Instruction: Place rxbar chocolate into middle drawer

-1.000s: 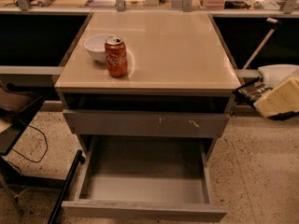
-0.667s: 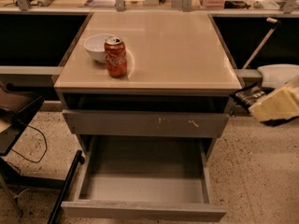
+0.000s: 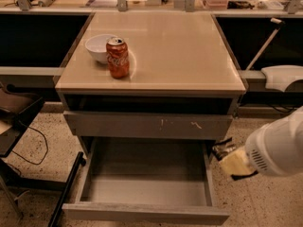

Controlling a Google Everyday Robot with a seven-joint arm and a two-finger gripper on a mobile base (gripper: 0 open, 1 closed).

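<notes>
The middle drawer [image 3: 142,191] is pulled out at the bottom of the cabinet, and its smooth grey floor is bare. My gripper [image 3: 228,156] is low at the right, just outside the drawer's right wall and a little above its rim. It is shut on a small cream bar with dark glossy ends, the rxbar chocolate [image 3: 221,150], which sticks out toward the drawer. My white arm [image 3: 277,148] comes in from the right edge.
A red cola can [image 3: 117,57] and a white bowl [image 3: 98,46] stand on the beige cabinet top [image 3: 180,46]. A shut grey drawer front with pale scratches [image 3: 147,125] sits above the open drawer. A dark chair frame [image 3: 19,112] and a cable are at the left.
My gripper has come down and to the left with the bar, from beside the cabinet top to the open drawer's right side. The can and bowl have not moved.
</notes>
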